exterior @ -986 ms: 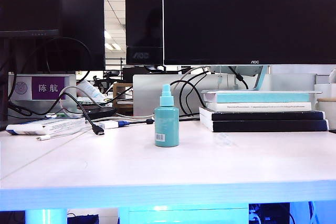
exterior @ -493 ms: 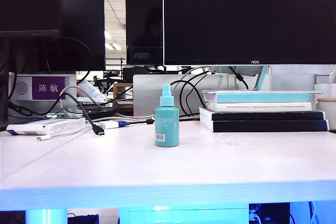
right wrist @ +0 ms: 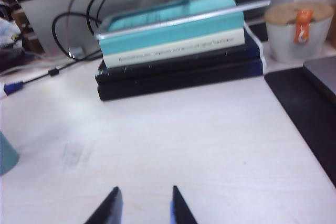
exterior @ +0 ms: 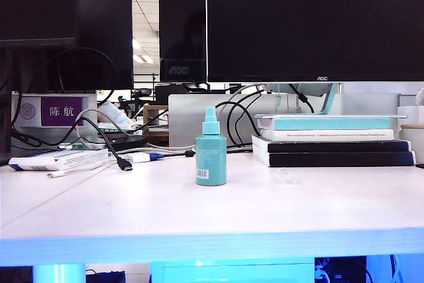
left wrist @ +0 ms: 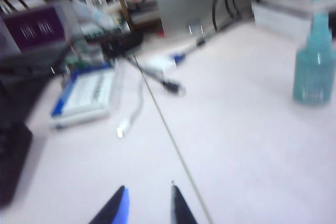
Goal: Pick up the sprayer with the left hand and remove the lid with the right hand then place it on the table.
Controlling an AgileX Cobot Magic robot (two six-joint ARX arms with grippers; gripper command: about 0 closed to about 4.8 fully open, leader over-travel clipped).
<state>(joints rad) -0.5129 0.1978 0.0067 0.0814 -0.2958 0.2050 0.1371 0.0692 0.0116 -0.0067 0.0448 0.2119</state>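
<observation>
A small teal sprayer (exterior: pixel 211 151) is seen standing upright near the middle of the table (exterior: pixel 199 220), its white barcode label facing the front edge. Its narrow nozzle is bare at the top. A tiny clear lid (exterior: pixel 286 176) is seen lying on the table to the right of the sprayer, well apart from it and almost lost against the pale surface.

In the exterior view no arm is shown. In the left wrist view, which is blurred, the left gripper (left wrist: pixel 148 207) is seen above bare table, its two black fingertips held apart with a narrow gap and nothing between them. The sprayer (left wrist: pixel 314 65) is shown well away from it, untouched.

In the right wrist view the right gripper (right wrist: pixel 143 205) is likewise seen over bare table, its fingertips parted with a gap and nothing held. A faint clear shape (right wrist: pixel 74 154) is seen on the surface ahead of it, probably the lid, and a sliver of the teal sprayer (right wrist: pixel 7 153) is cut off by the frame edge.

Behind the sprayer, a stack of books (exterior: pixel 331 139) is placed to the right, dark monitors (exterior: pixel 311 21) are ranged along the back, and cables (exterior: pixel 106 142) and a white box (exterior: pixel 58 159) are spread at the left.
</observation>
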